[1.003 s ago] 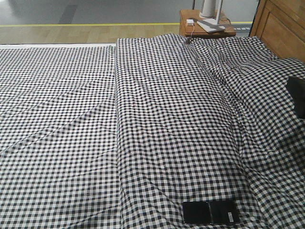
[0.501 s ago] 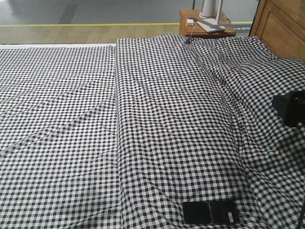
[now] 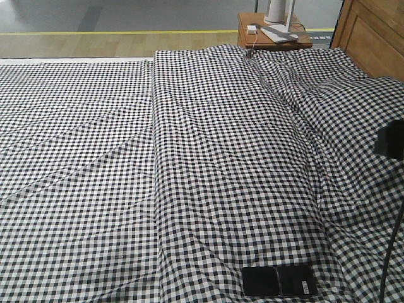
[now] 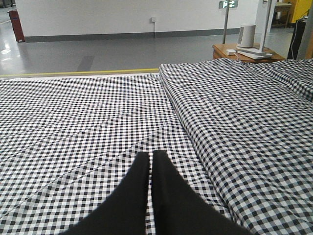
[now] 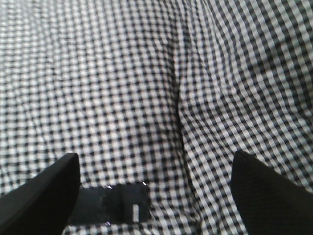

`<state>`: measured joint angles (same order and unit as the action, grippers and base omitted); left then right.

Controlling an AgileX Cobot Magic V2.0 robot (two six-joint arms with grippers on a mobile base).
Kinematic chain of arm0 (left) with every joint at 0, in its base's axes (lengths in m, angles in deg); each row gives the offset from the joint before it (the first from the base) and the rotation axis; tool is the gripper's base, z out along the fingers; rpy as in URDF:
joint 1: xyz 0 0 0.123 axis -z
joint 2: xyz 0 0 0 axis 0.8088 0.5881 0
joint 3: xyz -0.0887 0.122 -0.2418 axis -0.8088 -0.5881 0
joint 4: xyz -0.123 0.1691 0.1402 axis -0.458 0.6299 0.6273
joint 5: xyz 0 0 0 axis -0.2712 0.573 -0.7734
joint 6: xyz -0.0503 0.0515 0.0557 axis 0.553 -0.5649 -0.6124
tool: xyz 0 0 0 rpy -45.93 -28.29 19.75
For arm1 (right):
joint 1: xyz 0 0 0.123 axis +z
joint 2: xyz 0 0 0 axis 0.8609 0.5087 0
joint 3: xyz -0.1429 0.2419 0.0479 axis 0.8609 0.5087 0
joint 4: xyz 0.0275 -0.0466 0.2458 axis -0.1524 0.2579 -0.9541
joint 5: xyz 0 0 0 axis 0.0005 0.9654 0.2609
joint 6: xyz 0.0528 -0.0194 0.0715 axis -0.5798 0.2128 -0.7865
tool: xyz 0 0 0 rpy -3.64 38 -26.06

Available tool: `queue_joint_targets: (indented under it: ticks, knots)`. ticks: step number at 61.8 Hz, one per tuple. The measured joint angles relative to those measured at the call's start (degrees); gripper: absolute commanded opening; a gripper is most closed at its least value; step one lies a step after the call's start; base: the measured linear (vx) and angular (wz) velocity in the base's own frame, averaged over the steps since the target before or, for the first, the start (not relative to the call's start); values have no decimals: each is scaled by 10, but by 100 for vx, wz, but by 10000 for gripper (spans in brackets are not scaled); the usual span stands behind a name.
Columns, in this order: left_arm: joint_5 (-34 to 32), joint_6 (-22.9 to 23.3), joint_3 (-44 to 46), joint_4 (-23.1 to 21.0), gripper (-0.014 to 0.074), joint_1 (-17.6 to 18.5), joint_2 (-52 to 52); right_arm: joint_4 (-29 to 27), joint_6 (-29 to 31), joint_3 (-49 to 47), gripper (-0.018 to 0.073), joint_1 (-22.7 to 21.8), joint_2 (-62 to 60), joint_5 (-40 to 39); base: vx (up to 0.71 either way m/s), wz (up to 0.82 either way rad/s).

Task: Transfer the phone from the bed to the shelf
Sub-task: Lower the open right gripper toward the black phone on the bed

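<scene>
So, starting on the left: my left gripper (image 4: 150,155) has its two black fingers (image 4: 129,196) pressed together with just a hairline slit between them and nothing pinched in there. It hangs low over the flat left half of the wide bed (image 3: 76,158), the one draped in black-and-white small-check gingham fabric. Past the bed's far edge there's grey floor (image 4: 98,54) with a yellow line (image 4: 78,73) along it.

Moving right, a long fold (image 3: 154,177) runs from the far side of the bed to the near side, where a second layer of the same check sits a bit higher. The phone (image 3: 279,281), a thin glossy black rectangular slab with a crease across its middle, lies flat on that raised layer right by the near edge, right of centre. Its small white sticker (image 3: 308,287) is at the right-hand end.

My right gripper (image 5: 155,156) is spread wide with nothing in it, looking down at the fabric (the phone shows low in that wrist view, one end hidden behind a jaw). In the front view a dark bit of my right arm (image 3: 391,139) pokes in at the right edge, with a black cable (image 3: 390,252) below it. At the far right are a small brown wooden bedside table (image 3: 274,39) and the brown wooden headboard (image 3: 372,31).
</scene>
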<state>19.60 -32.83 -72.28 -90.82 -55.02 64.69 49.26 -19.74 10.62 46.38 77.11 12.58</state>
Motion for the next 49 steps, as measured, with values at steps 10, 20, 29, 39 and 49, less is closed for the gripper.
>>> queue_joint_targets:
  ticks: [10, 20, 29, 39, 49]
  knots:
    - [0, 0, 0, 0, 1, 0, 0, -78, 96, -2, 594, -63, 68, 16, 0, 0]
    - [0, 0, 0, 0, 1, 0, 0, -138, 187, -2, 594, -91, 142, 17, 0, 0]
    - [0, 0, 0, 0, 1, 0, 0, -174, 252, -3, 594, -94, 217, 18, 0, 0]
    - [0, 0, 0, 0, 1, 0, 0, -198, 309, -5, 594, -94, 301, 18, 0, 0]
    - [0, 0, 0, 0, 1, 0, 0, -238, 372, -7, 594, -94, 390, 18, 0, 0]
